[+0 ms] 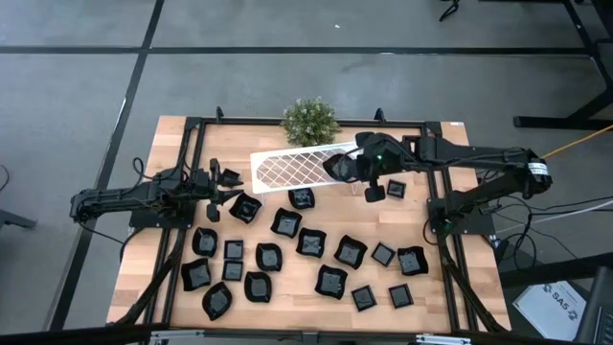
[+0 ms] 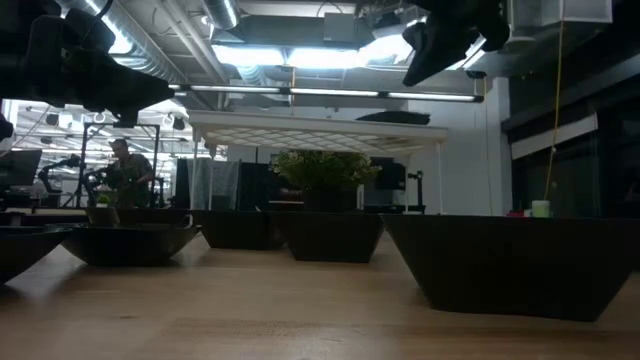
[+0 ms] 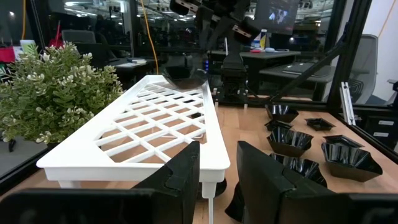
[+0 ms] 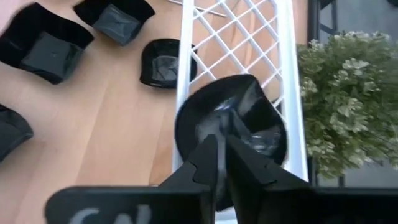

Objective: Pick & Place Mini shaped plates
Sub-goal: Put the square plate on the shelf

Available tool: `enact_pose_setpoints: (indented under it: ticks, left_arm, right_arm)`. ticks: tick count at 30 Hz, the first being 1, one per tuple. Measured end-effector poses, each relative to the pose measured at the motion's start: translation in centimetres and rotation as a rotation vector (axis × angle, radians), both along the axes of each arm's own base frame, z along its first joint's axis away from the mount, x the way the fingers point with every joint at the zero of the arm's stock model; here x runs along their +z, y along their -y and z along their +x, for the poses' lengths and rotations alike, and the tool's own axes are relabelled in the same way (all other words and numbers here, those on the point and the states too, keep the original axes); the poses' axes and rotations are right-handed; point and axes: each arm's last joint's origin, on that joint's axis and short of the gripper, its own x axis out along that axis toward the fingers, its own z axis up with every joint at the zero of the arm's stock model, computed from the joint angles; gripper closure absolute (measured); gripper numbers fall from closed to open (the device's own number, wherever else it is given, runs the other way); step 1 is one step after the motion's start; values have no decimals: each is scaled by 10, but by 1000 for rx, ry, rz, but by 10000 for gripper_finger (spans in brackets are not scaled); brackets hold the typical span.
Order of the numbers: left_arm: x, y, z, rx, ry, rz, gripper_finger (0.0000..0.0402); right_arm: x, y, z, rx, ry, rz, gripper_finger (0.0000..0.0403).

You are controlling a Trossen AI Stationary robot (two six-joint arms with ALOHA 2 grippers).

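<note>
Past my two dark fingers [image 3: 261,180], parted, the white lattice rack [image 3: 155,134] stretches away, a green bushy plant [image 3: 59,90] beside it, black dishes [image 3: 311,149] on the wood opposite.

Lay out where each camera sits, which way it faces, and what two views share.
High: overhead, straight down on table, both arms, white rack.
Low: tabletop level, facing the room past black plates; arms overhead.
Left wrist: behind left claw, looking along the rack at the plant.
Right wrist: above right claw, down on a round plate on the rack.
Shared: both wrist views show rack and plant.
</note>
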Motion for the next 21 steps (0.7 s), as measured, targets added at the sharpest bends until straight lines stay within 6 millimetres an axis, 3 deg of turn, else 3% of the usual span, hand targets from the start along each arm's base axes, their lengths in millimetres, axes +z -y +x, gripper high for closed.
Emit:
enact_pose_setpoints:
  ticks: [11,21]
  left_arm:
    - [0,0,0,0,0,0,302]
    - [0,0,0,0,0,0,302]
  right_arm:
    - [2,0,2,-91,67,134,313]
    - [19,-35,9,-33,143,628,304]
